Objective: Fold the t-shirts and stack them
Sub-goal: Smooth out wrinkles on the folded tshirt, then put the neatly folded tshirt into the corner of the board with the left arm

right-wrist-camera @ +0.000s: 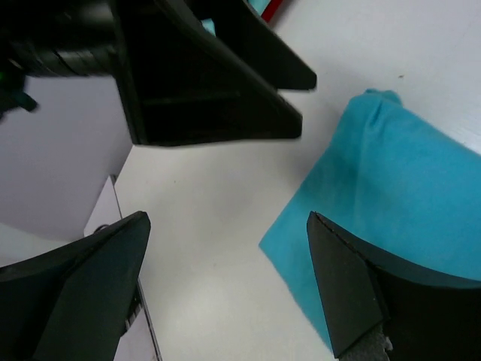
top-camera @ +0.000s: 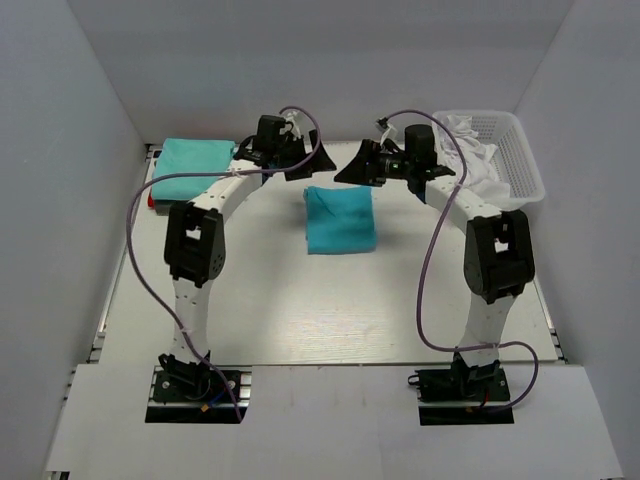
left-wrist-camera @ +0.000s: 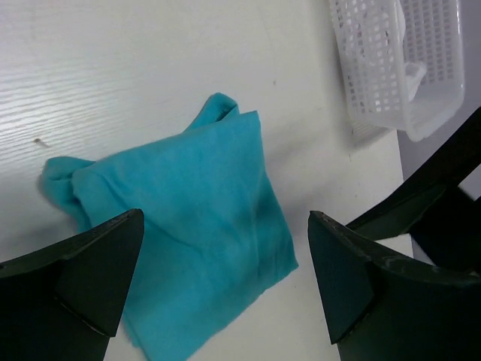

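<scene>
On white table (top-camera: pixel 300 320) — soft turquoise t-shirt (top-camera: pixel 339 220), folded square.

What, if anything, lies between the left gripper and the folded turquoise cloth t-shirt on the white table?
Nothing visible does. The open left gripper hangs over the folded turquoise cloth t-shirt, which its wrist camera sees unobstructed. The white plastic basket stands off to one side.
</scene>
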Tool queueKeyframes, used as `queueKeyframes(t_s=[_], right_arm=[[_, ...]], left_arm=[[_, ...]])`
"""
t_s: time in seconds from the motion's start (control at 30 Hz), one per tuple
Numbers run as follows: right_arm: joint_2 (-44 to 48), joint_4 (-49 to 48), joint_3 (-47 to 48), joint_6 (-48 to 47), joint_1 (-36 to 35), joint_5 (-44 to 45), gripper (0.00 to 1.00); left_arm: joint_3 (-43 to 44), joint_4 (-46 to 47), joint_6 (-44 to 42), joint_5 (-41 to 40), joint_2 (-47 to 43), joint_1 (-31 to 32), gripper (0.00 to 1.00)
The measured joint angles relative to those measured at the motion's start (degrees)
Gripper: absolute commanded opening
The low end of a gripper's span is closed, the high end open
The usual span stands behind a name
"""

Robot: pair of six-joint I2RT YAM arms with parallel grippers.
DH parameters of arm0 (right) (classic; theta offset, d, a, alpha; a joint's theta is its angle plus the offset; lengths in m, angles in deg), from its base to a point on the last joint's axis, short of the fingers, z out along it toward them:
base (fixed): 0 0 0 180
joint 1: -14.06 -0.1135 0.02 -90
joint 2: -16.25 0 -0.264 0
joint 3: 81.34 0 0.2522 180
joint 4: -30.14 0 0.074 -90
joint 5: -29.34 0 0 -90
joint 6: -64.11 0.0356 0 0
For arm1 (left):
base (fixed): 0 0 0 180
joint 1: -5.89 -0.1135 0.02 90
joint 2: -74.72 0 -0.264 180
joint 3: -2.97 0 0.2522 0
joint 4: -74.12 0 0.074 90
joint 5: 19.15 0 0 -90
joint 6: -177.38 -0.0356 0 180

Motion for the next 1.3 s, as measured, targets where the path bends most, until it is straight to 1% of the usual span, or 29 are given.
queueKeyframes(t_s=[0.13, 0.27, 0.47, 0.63, 0.73, 0.83, 0.93, 1.0, 1.13, 1.23, 1.3], right_arm=[[-5.95, -4.39, 1.36, 3.08, 2.16, -1.73, 0.90], [-13.20, -5.84, 3.02, 4.98, 3.28, -1.97, 0.90], [-20.52, -7.08, 3.10, 6.99, 4.00, 0.44, 0.90], [-21.84, -7.02, 4.31, 7.48, 4.55, 0.87, 0.90], [-22.03, -5.22, 5.64, 6.40, 4.52, 1.11, 0.90], [-20.76, -2.45, 6.25, 4.02, 4.55, 2.91, 0.90], [-14.60, 0.70, 4.11, 1.79, 4.59, 6.23, 0.90], [-6.75, 1.64, 0.37, 0.33, 4.59, 9.73, 0.90], [13.07, 2.78, -8.35, -1.46, 4.63, 16.90, 0.90], [24.00, 4.46, -12.72, -1.79, 4.68, 22.62, 0.90], [29.14, 5.44, -16.50, -1.55, 4.70, 25.79, 0.90]], left_arm=[[0.94, 3.19, 1.11, 5.75, 7.17, -0.11, 1.00], [0.31, 5.68, 2.45, 9.16, 11.89, -0.11, 1.00], [-1.92, 7.58, 2.45, 9.49, 13.31, -0.79, 1.00], [-2.73, 8.79, 1.22, 11.06, 13.25, -1.66, 1.00], [0.46, 4.66, -0.55, 10.99, 13.49, -2.10, 1.00], [5.05, 0.33, -2.73, 8.17, 13.42, -2.62, 1.00], [6.14, -2.99, -3.93, 4.44, 10.38, -2.78, 1.00], [5.31, -5.46, -3.85, 1.77, 6.82, -2.84, 1.00], [5.05, -11.45, -2.97, -3.78, 0.02, -2.34, 1.00], [5.05, -16.04, -2.54, -8.90, -2.58, -1.38, 1.00], [5.05, -19.06, -2.45, -11.85, -2.36, -0.46, 1.00]])
